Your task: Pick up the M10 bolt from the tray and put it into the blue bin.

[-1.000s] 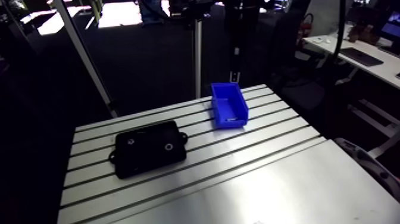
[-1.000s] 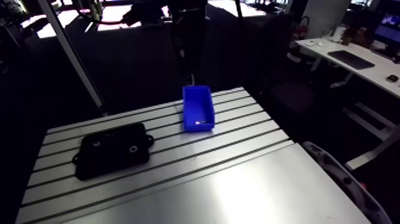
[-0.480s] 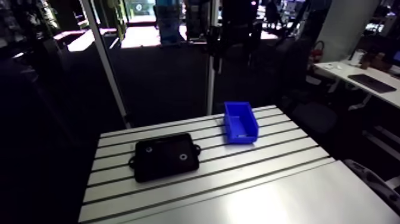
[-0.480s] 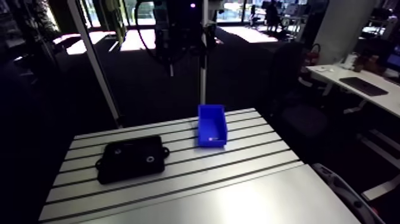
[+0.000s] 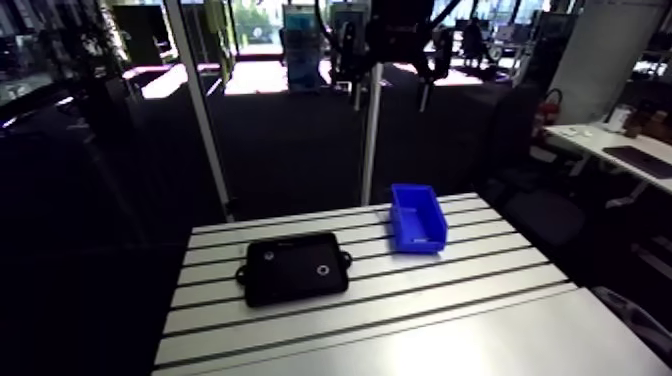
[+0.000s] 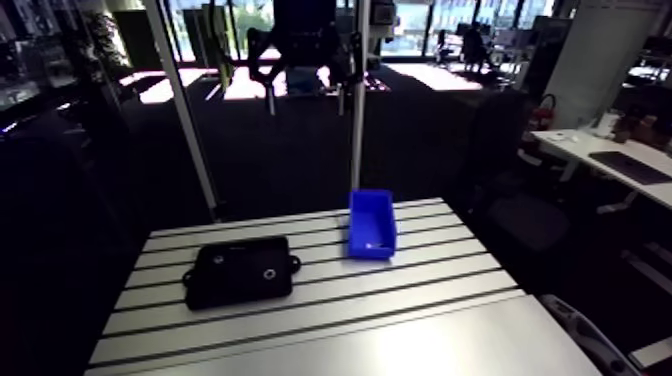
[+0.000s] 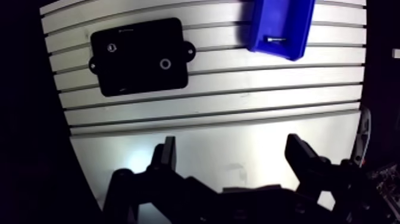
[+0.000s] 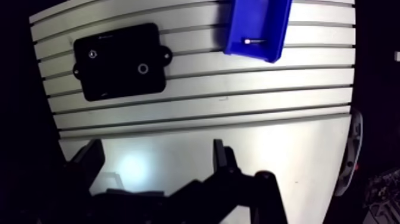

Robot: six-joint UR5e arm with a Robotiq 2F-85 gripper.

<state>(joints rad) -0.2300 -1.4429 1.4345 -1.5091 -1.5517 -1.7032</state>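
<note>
M10 bolt lies on its side inside the blue bin, well ahead of the jaws. It is a small pale metal piece on the bin's floor, close to the end wall nearest the jaws, with its shaft running across the bin's width. Nothing but the bin touches it.

The jaws are released. In the wrist view the two fingers stand wide apart with only bare tabletop between them, and they grasp nothing.

The bin sits ahead of the jaws, out beyond the line of one finger. The black tray sits ahead and out beyond the other finger. The gap between the fingers faces the strip of tabletop that separates tray and bin. The two are well apart, both flat on the slotted part of the tabletop. The bin's long side crosses the slots and the tray's long side runs with them.

The tray has a small ear at each short end. Two small round things lie in it: a ring near the end toward the bin, and a smaller round piece near the opposite end. What they are cannot be told. Under the jaws the tabletop is a smooth plate.
</note>
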